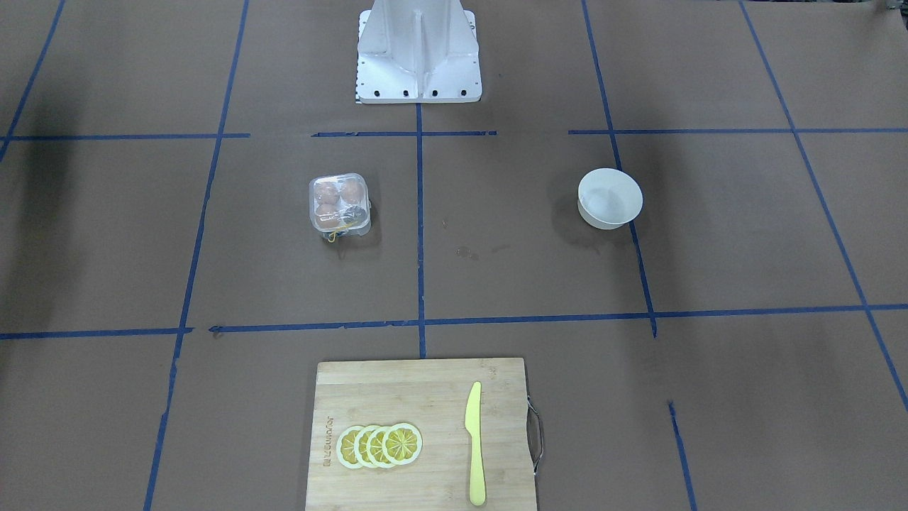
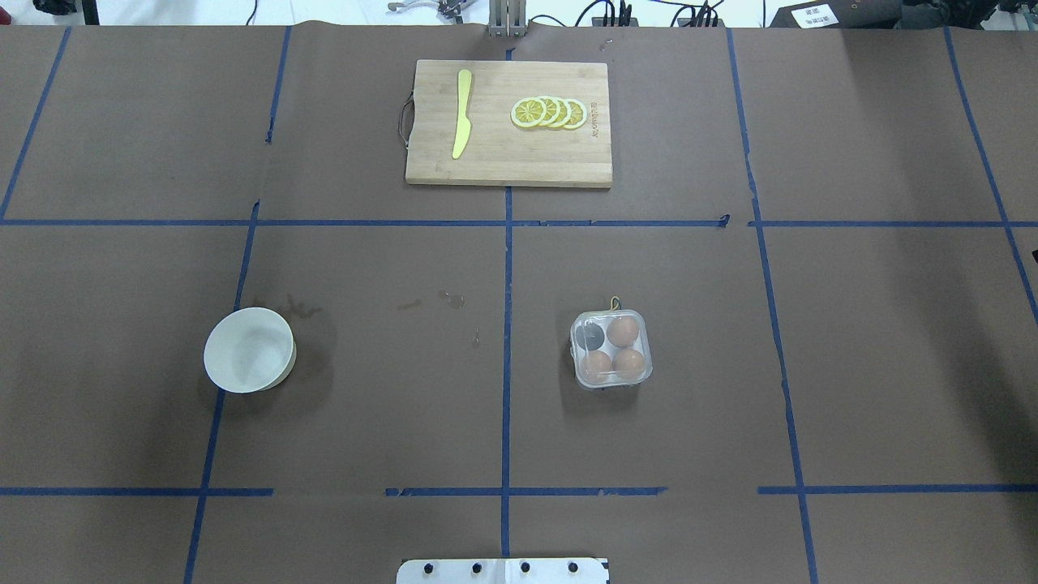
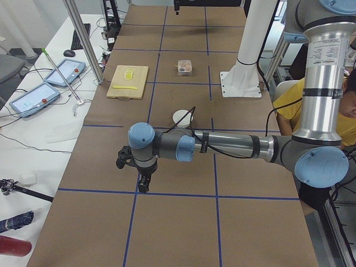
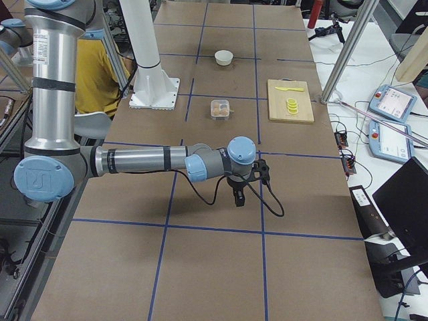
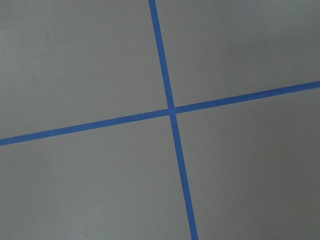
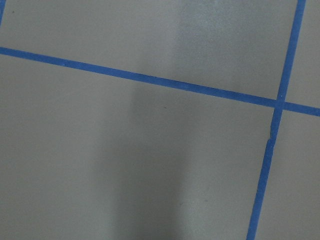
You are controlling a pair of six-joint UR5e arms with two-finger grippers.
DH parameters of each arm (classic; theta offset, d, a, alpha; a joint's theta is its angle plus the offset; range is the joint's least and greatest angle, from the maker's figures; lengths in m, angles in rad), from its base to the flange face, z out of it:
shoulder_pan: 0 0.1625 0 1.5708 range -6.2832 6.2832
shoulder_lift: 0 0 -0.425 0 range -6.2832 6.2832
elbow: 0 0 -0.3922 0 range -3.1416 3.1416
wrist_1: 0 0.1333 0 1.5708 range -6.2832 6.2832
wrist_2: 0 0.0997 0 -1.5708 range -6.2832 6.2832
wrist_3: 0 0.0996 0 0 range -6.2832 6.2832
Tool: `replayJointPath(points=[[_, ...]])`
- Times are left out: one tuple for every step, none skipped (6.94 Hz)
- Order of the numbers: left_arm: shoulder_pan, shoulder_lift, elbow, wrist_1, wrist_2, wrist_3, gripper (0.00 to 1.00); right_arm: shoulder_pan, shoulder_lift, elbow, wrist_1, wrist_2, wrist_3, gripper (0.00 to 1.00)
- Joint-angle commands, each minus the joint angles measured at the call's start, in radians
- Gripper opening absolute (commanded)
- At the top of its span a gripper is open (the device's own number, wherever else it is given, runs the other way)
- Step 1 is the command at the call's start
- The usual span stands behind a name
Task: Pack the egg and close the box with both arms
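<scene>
The clear plastic box (image 2: pixel 610 349) sits right of the table's centre line, but left of it in the front view (image 1: pixel 339 204). It shows as one square, with the lid seemingly over the cells. Three orange-brown eggs (image 2: pixel 623 330) fill three cells; the fourth cell looks dark. A yellow string (image 2: pixel 615 303) hangs at its far side. The left gripper (image 3: pixel 143 182) hangs over the table's left end, far from the box. The right gripper (image 4: pixel 239 198) hangs over the right end. Both show only in side views, so I cannot tell whether they are open or shut. Both wrist views show only brown paper and blue tape.
A white bowl (image 2: pixel 248 349) stands left of centre. A wooden cutting board (image 2: pixel 503 154) lies at the far middle with a yellow knife (image 2: pixel 462 123) and several lemon slices (image 2: pixel 550 113). The white pedestal base (image 2: pixel 503 570) is at the near edge. A person in yellow (image 3: pixel 289 111) sits behind the robot.
</scene>
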Motion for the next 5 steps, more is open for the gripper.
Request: replayJointPath(points=[[0.000, -0.002, -0.018, 0.001, 0.005, -0.028, 1.00, 0.000, 0.001, 0.002, 0.001, 0.001, 0.001, 1.00], [0.000, -0.002, -0.019, 0.001, 0.008, -0.028, 1.00, 0.000, 0.001, 0.003, 0.004, 0.001, 0.003, 1.00], [-0.001, 0.000, -0.020, -0.001, 0.007, -0.028, 1.00, 0.000, 0.004, 0.005, 0.003, -0.017, 0.006, 1.00], [-0.001, 0.003, -0.016, -0.001, 0.005, -0.027, 1.00, 0.000, 0.004, 0.005, 0.003, -0.049, 0.001, 1.00], [-0.001, 0.004, -0.019, -0.001, 0.005, -0.027, 1.00, 0.014, 0.004, 0.005, 0.001, -0.049, 0.000, 1.00]])
